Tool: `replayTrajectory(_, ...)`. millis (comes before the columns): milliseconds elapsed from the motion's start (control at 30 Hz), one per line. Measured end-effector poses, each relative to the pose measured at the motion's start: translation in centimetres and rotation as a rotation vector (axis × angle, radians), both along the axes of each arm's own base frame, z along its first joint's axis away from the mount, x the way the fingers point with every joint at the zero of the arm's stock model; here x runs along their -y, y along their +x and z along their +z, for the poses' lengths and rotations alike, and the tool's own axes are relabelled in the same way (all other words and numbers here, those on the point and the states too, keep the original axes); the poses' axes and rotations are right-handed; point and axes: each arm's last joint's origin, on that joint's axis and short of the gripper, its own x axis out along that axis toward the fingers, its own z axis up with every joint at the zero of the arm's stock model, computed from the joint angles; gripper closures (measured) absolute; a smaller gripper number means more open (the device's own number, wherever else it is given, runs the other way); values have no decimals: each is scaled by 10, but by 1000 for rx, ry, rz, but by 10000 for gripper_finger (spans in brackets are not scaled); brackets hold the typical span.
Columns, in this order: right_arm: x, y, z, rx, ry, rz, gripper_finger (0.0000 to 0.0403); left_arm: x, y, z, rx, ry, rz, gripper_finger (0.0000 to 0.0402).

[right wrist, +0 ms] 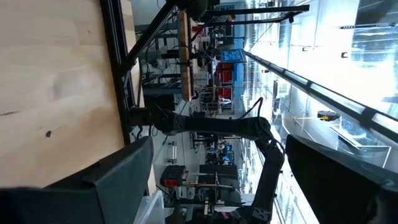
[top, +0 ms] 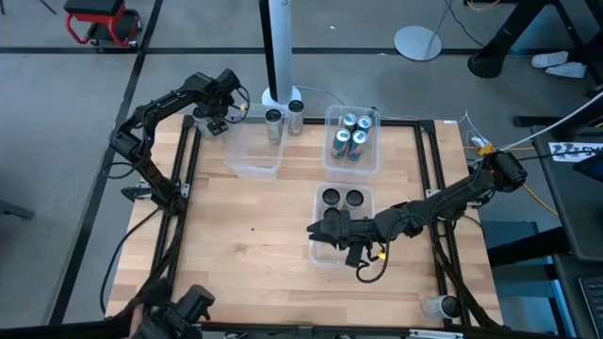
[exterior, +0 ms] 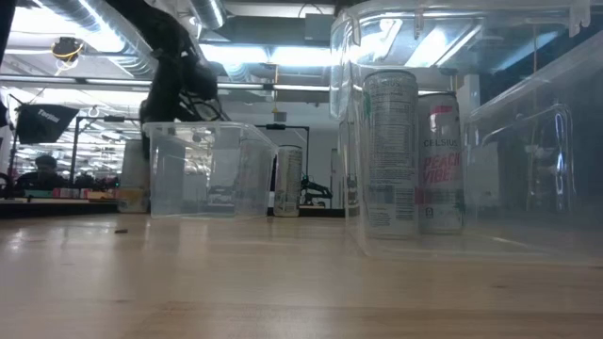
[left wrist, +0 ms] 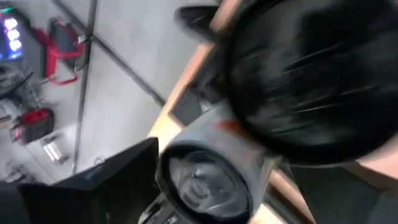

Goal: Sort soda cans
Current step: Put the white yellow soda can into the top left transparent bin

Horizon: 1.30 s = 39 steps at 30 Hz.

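Observation:
My left gripper (top: 215, 121) hangs over the table's far left corner, open. My right gripper (top: 318, 231) (right wrist: 217, 186) stands open and level above the near clear bin (top: 369, 226), pointing toward the table's left, with nothing between its fingers. That bin holds three dark-topped cans (top: 342, 198) (exterior: 415, 155), standing on their bases. Several blue-and-silver cans (top: 353, 134) stand in the far right bin (top: 332, 155). One silver can stands in the far left bin (top: 252, 158), another beside it. My left gripper holds no can.
A white post with a round base (top: 281, 94) rises at the far edge behind the silver cans. A black frame (top: 188, 160) runs along the table's sides. Bare wood (top: 245, 245) lies between the bins and the near left.

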Motion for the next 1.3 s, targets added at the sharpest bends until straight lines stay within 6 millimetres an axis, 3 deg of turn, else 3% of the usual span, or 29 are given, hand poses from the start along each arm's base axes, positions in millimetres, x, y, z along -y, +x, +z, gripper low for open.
replayTrajectory(567,0,0,0,-1,-4,0,38,7,8,1,-64,19,-36,59)
replayTrajectory(867,0,0,0,-1,-4,0,38,4,6,21,-65,88,35,59)
replayTrajectory(1300,0,1,-1,0,-4,0,38,-3,-10,13,-79,-38,82,59)
